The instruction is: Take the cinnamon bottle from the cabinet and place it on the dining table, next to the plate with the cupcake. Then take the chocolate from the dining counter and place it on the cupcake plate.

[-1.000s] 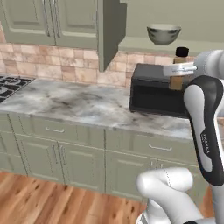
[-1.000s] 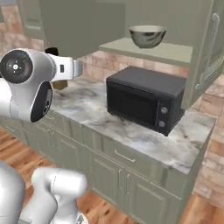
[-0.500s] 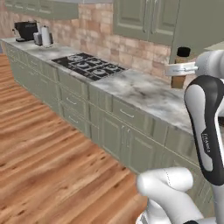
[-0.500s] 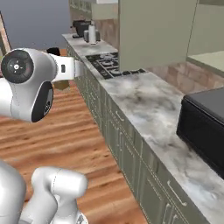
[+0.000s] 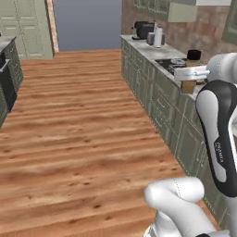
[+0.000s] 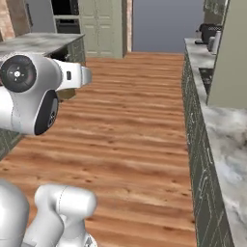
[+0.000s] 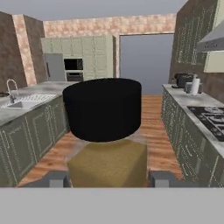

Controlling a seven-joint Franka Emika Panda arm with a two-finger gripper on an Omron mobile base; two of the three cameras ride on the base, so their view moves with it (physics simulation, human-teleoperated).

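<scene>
The cinnamon bottle [image 7: 105,131] has a black cap above a clear body of brown powder and stands close before the hand camera. My gripper [image 7: 107,179] is shut on it, one grey finger [image 7: 52,179] at each side of the body. In the left base view the bottle [image 5: 190,84] hangs upright in the gripper [image 5: 190,73] at the upper right, held up beside the counter's front edge.
A long grey-green counter [image 5: 143,48] runs along the right with a stove [image 7: 212,116] and a coffee machine [image 5: 143,30]. Another counter with a sink [image 7: 22,103] stands at the left. Wide wooden floor [image 5: 83,115] lies between them, ending at tall cabinets [image 6: 103,24].
The base has turned, so both base views swung from the microwave and wall cabinets to the open floor and far end of the kitchen. The bottle stays in the gripper.
</scene>
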